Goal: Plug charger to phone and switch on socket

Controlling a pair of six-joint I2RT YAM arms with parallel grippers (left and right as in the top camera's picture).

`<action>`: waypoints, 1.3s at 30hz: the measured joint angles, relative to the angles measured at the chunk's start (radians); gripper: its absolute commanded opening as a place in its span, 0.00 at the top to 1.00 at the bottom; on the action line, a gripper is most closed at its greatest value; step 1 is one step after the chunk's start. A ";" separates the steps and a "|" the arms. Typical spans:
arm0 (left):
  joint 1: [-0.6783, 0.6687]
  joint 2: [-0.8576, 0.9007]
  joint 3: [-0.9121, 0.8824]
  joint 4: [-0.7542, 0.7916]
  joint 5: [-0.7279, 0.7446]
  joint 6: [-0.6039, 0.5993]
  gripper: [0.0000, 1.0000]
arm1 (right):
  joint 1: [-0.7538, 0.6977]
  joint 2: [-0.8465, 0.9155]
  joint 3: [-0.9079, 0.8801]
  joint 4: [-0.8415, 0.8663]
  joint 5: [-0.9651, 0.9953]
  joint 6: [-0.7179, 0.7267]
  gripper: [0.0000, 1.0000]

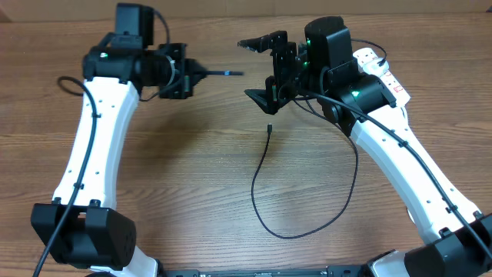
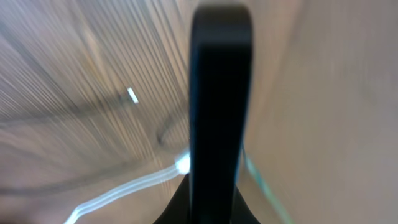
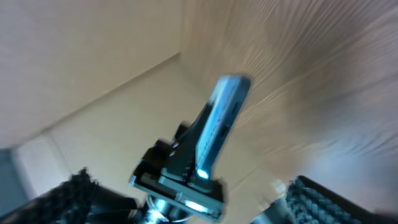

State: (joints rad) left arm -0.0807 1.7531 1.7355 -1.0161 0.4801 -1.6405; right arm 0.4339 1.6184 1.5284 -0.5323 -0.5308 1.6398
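Left hand (image 1: pixel 198 73) clenched on edge-on, blurred phone (image 1: pixel 228 74); right hand (image 1: pixel 261 69) released; socket (image 1: pixel 383 72) partly hidden behind right arm (image 1: pixel 400 146)

The right arm (image 1: pixel 400 148) hides part of the socket (image 1: pixel 382 71); both wrist views are blurry; the charger (image 1: pixel 255 181) tip looks tiny.

The phone (image 3: pixel 222 115) (blurred, edge-on) sits tilted in the left gripper (image 3: pixel 198 149), wooden table (image 3: pixel 323 74) behind it.

Left claw (image 1: pixel 200 73) clamped, right claw (image 1: pixel 247 69) spread wide
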 measured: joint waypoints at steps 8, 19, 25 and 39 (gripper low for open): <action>0.106 0.000 -0.002 -0.130 -0.231 0.193 0.96 | 0.000 0.000 0.004 -0.208 0.198 -0.302 0.00; 0.080 0.004 -0.002 -0.063 -0.219 0.880 0.96 | 0.005 0.032 0.008 -0.400 0.465 -0.763 0.00; 0.042 0.039 -0.002 -0.030 0.032 1.331 0.96 | 0.032 0.184 0.009 -0.443 0.467 -0.885 0.00; 0.041 0.229 -0.002 -0.068 0.286 1.638 0.96 | 0.061 0.301 0.009 -0.440 0.499 -0.933 0.31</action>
State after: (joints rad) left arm -0.0395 1.9820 1.7332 -1.0843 0.7662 -0.0025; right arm 0.4946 1.9198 1.5375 -0.9726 -0.0322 0.7071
